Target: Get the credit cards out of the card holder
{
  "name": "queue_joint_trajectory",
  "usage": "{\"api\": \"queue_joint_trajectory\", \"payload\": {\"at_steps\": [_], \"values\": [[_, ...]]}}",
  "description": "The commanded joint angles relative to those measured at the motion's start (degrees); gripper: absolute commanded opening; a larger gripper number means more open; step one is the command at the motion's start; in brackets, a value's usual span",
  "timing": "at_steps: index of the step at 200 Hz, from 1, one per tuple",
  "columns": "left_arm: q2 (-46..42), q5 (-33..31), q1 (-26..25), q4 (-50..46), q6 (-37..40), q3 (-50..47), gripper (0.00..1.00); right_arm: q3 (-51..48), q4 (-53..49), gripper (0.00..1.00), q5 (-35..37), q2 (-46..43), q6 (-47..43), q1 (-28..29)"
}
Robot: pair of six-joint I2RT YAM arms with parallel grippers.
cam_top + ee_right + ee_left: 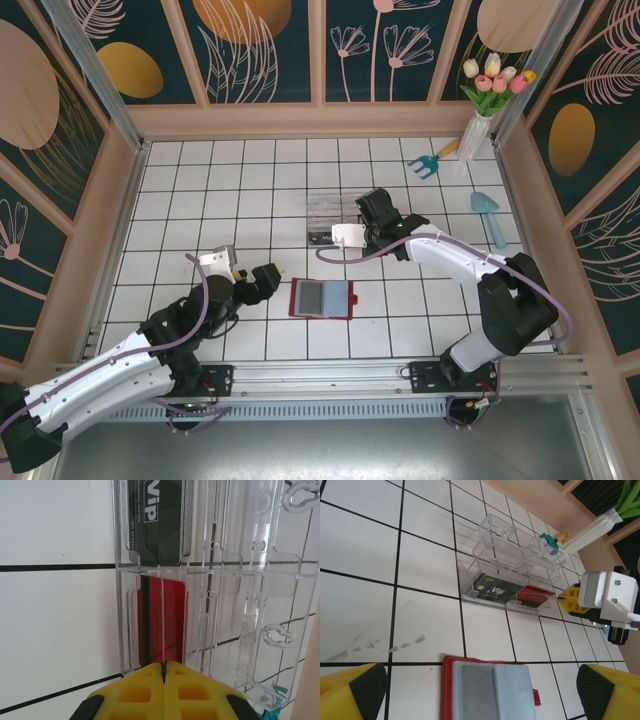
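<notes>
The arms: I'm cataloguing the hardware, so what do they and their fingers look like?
The left arm and right arm have white shells, black joints and a lilac cable each. The fingers are yellow with black pads.

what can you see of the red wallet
The wallet is dark red with white stitching along its edge, looks like leather, and lies open and flat on the white tiled table, just ahead of the open left gripper. Inside are two grey-blue pocket panels; a little red tab sticks out at one side. Only the table touches it.
</notes>
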Motion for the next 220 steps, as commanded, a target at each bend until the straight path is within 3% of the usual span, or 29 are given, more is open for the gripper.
{"api": "queue_joint_trajectory", "payload": {"at_steps": [1, 160, 173, 220], "values": [[-0.3, -0.1, 0.2, -0.5, -0.4, -0.8, 0.99, 0.0, 1.8, 0.00, -1.0, 1.4, -1.4, -0.8], [-1.7, -0.1, 0.2, -1.6, -1.6, -2.0, 0.98, -1.6, 8.1, 0.00, -2.5, 6.6, 0.8, -2.7], [-2.0, -0.2, 0.2, -1.8, -1.6, -2.0, 0.98, -0.8, 8.0, 0.09, -2.3, 6.9, 1.2, -2.7], [-2.5, -0.2, 0.2, -1.6, -1.5, -2.3, 0.98, 0.0, 9.3, 0.19, -0.8, 6.9, 1.9, -2.8]]}}
